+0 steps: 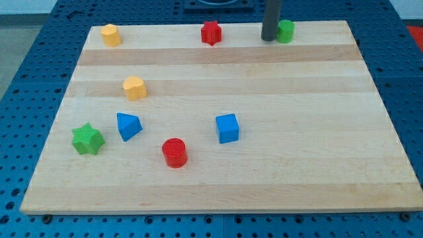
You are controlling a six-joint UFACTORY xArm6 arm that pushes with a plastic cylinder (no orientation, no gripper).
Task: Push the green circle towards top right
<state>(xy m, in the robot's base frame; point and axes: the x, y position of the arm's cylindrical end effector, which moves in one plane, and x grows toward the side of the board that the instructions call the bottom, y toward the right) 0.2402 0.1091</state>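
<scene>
Tip check: my tip (268,38) is sitting at the board's top edge, touching or all but touching the green circle (286,31), which is lying just on the tip's right side in the view. No jaws on this rig, so nothing is being clamped or let go; the rod is only bearing sideways against the block, if contact is real. Can't confirm contact from this angle, since the rod is covering the circle's left edge.

Step in hand, as I'm reading it: the push is under way and mostly spent. The green circle is already lying near the top edge of the wooden board (218,178), but well short of the right corner.

Next move, my judgement: keep pushing toward the view's right, with almost no upward component, since the block is running out of board above it. The tip is looking slightly below the block's centre, so a straight push could be nudging it off the top edge. Better to be driving level with centre.

Others relative to the tip:
- red star (211,32): to its left, near, same row
- yellow hexagon (110,35): far left
- yellow heart (134,88), blue triangle (128,125), green star (88,139), red cylinder (175,153), blue cube (227,128): all well below, out of the path.
</scene>
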